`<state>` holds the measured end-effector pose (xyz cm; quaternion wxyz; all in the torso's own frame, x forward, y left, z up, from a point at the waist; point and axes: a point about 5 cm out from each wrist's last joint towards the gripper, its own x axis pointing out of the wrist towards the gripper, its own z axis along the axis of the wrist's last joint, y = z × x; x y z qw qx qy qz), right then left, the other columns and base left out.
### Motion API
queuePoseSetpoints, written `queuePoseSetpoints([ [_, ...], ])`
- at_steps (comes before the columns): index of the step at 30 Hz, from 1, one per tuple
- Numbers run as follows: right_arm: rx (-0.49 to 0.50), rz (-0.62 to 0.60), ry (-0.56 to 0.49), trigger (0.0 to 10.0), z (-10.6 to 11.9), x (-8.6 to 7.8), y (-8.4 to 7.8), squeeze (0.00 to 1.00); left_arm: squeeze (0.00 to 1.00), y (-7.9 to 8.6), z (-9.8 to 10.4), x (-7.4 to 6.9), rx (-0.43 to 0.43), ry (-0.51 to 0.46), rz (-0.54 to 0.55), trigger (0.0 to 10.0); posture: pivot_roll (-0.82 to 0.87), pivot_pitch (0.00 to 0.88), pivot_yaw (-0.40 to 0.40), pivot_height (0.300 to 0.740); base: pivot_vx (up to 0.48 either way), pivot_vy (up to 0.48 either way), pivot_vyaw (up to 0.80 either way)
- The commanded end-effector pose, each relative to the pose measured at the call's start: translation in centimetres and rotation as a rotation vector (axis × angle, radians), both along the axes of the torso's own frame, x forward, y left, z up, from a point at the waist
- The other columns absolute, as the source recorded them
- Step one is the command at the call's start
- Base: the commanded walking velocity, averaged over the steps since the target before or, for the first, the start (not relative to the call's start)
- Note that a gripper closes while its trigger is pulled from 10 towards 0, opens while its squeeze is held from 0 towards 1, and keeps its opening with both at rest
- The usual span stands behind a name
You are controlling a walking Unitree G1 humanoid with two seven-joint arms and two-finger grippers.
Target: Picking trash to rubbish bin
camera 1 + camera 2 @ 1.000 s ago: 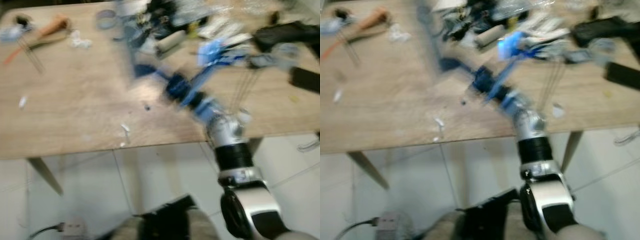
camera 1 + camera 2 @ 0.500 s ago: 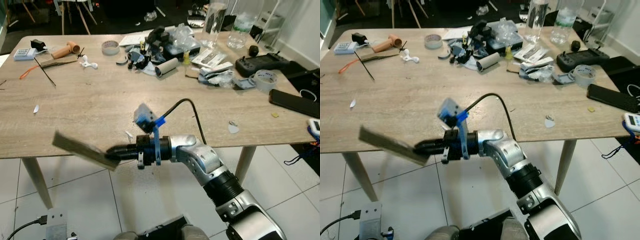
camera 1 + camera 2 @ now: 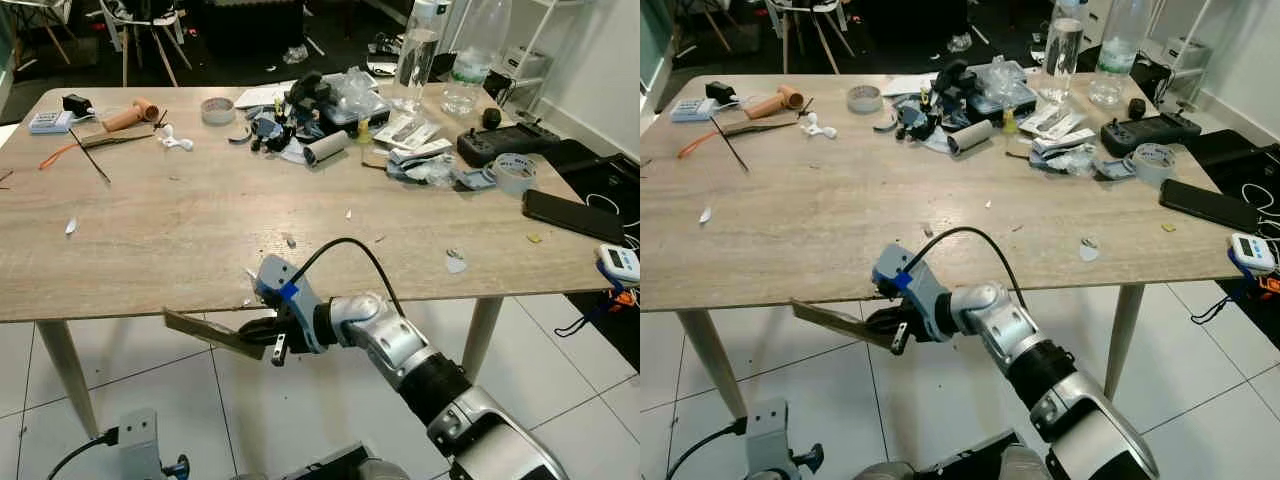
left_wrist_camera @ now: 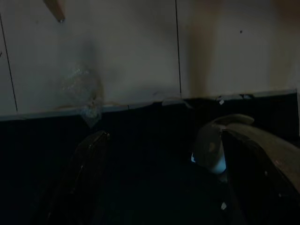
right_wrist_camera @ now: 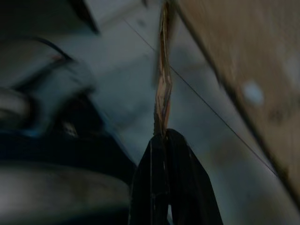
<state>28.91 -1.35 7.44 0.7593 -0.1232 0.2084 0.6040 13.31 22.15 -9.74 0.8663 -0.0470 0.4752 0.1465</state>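
Note:
A flat brown cardboard strip (image 3: pixel 203 331) hangs in the air just below the table's front edge (image 3: pixel 120 305), above the white floor tiles. My right gripper (image 3: pixel 256 340) is shut on one end of it, with the arm reaching leftward across my front. In the right wrist view the strip (image 5: pixel 163 79) stands edge-on out of the closed black fingertips (image 5: pixel 161 140). In the dark left wrist view, my left gripper (image 4: pixel 165 136) hangs low over the floor with its fingers (image 4: pixel 91 164) apart and nothing between them.
The wooden table (image 3: pixel 150 230) carries clutter along its far side: a tape roll (image 3: pixel 217 108), bottles (image 3: pixel 418 50), a black controller (image 3: pixel 500 142), a phone (image 3: pixel 572 214) and small paper scraps (image 3: pixel 455 264). My left gripper's camera mount hangs above the floor at left.
My right arm swung from over the table top down in front of its edge with the strip held. In the last half second it drew in and dropped slightly.

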Motion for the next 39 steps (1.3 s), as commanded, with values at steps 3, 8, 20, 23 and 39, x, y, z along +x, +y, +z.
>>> queuePoseSetpoints([
  [3, -0.157, -0.062, 0.006, 10.0, -3.5, -0.5, -1.9, 0.00, 0.00, -0.3, -0.6, -1.6, -0.010, 0.065, -0.019, 10.0, 0.01, 0.029, 0.000, 0.740, -0.317, 0.000, 0.00],
  [8, -0.247, -0.073, 0.062, 10.0, -6.1, -1.6, -3.4, 0.00, 0.00, -0.2, -0.9, -2.6, -0.008, 0.099, -0.033, 10.0, 0.01, 0.030, 0.000, 0.740, -0.319, 0.000, 0.00],
  [20, -0.672, -0.528, 0.201, 10.0, -13.8, -6.7, -13.2, 0.00, 0.00, -0.4, -1.0, -2.8, -0.011, 0.106, -0.037, 10.0, 0.02, 0.020, -0.006, 0.740, -0.319, 0.000, 0.00],
  [23, -0.826, -0.659, 0.257, 10.0, -15.6, -10.0, -17.3, 0.00, 0.00, -0.4, -1.0, -2.8, -0.011, 0.105, -0.036, 10.0, 0.02, 0.019, -0.003, 0.740, -0.319, 0.000, 0.00],
  [39, -0.938, -0.830, 0.453, 10.0, -17.7, -16.4, -20.3, 0.00, 0.00, -0.5, -1.0, -2.7, -0.011, 0.118, -0.078, 10.0, -0.01, 0.024, 0.027, 0.740, -0.319, 0.000, 0.00],
])
